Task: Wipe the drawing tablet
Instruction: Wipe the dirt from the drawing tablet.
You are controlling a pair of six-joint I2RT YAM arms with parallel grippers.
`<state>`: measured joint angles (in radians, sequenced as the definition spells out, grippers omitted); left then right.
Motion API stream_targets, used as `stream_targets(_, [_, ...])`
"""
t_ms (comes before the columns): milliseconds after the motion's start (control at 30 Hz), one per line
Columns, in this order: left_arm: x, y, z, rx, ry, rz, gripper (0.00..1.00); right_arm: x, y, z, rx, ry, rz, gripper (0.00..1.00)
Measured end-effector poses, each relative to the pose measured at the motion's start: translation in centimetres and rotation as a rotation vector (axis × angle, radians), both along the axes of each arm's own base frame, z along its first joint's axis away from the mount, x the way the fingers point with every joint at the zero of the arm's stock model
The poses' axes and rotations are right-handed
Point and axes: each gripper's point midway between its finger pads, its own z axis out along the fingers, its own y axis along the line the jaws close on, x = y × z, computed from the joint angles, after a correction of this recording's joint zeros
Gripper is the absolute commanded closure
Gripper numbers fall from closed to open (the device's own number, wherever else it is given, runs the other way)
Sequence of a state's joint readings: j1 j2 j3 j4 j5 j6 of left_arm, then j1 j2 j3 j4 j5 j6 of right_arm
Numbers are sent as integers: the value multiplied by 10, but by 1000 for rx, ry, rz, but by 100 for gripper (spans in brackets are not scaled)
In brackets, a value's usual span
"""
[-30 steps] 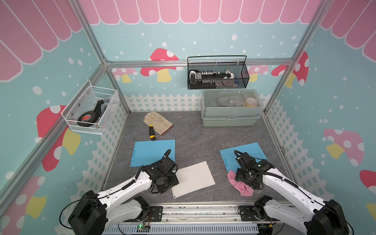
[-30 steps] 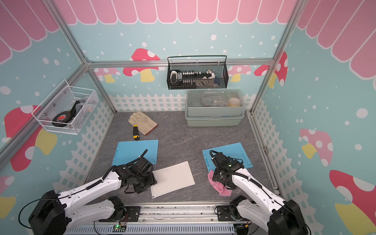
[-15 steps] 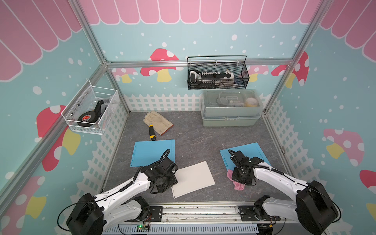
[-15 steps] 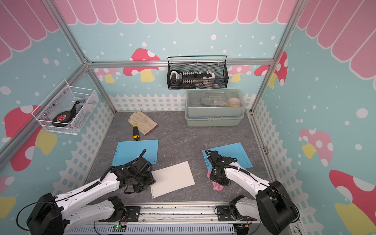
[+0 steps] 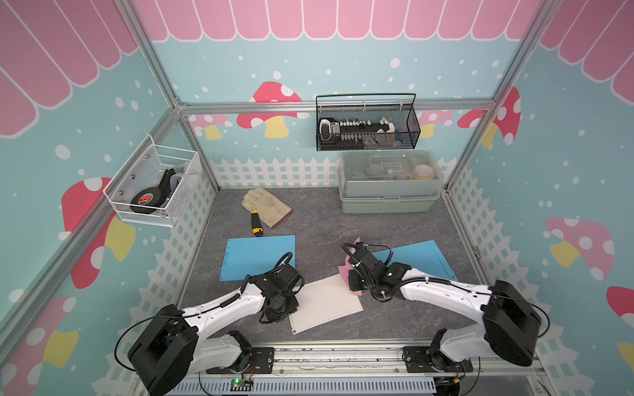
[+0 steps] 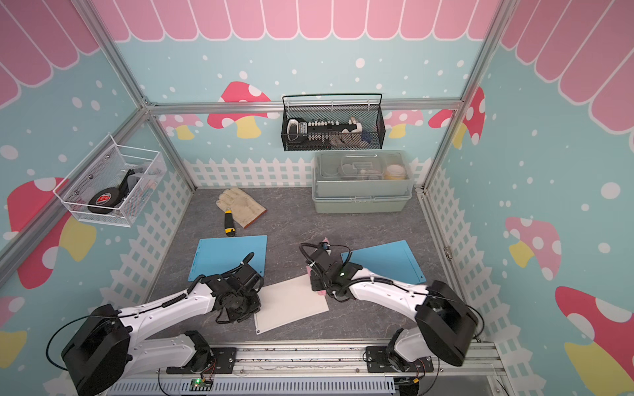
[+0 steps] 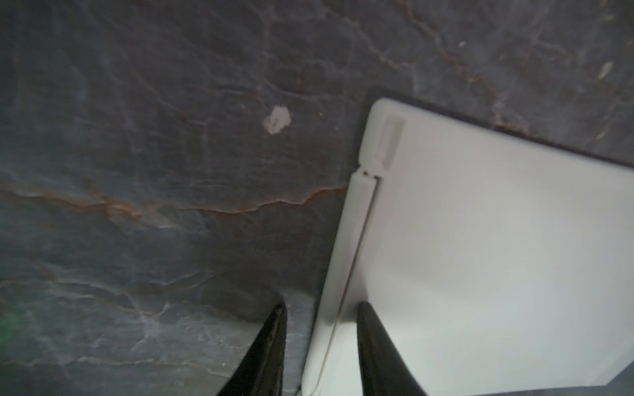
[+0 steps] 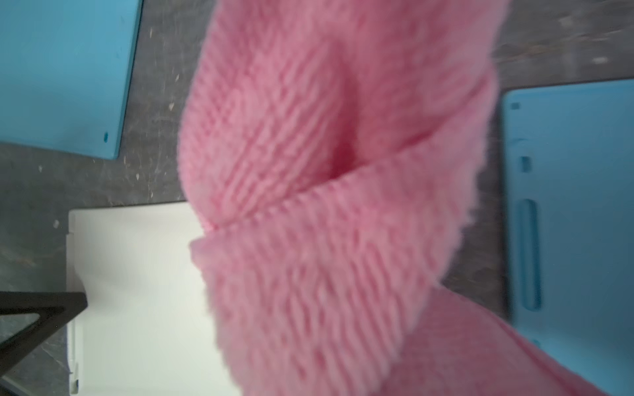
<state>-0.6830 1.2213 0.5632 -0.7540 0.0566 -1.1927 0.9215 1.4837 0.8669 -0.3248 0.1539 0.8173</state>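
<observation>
Right wrist: pink cloth [image 8: 326,205] at tablet [image 8: 137,291]

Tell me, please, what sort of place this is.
Probably a robot test cell dressed as a toy workshop: aluminium frame, mushroom-print walls, left arm and right arm on a rail, tool basket.

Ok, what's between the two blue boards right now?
Bare table beside the left board, then the right gripper, shut on the pink cloth, close by the right board. Both top views show it.
</observation>
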Motion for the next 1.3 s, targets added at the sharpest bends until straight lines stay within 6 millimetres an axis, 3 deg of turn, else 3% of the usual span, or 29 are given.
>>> stream_targets(167, [0, 0, 0, 3, 1, 9, 66, -11, 78, -14, 65, 22, 158, 100])
stream_targets(267, [0, 1, -1, 4, 3, 23, 68, -17, 98, -25, 104, 47, 182, 100])
stream_targets(367, [1, 1, -1, 0, -2, 44, 71, -10, 84, -35, 93, 68, 142, 100])
stream_targets(567, [2, 1, -2, -15, -19, 74, 72, 38, -16, -37, 10, 69, -88, 100])
stream_targets(633, [2, 1, -2, -15, -19, 77, 72, 39, -27, -37, -21, 70, -92, 100])
stream_targets(733, [2, 1, -2, -13, -18, 78, 72, 21, -6, -39, -54, 68, 4, 100])
stream_targets(900, [3, 1, -3, -6, -12, 77, 73, -7, 82, -21, -14, 39, 209, 100])
stream_targets(967, [3, 1, -3, -3, -8, 77, 74, -4, 93, -20, 3, 40, 217, 100])
stream_targets(1033, [4, 0, -3, -2, -6, 77, 74, 6, 76, -30, -10, 60, 175, 100])
stream_targets(1133, [6, -1, -3, -7, -13, 77, 74, 23, 22, -48, -46, 106, 64, 100])
stream_targets(1233, [10, -5, -2, -19, -28, 76, 75, 29, -17, -39, -86, 74, 3, 100])
stream_targets(1300, [10, -5, -2, -20, -29, 76, 75, 23, -22, -36, -108, 63, 12, 100])
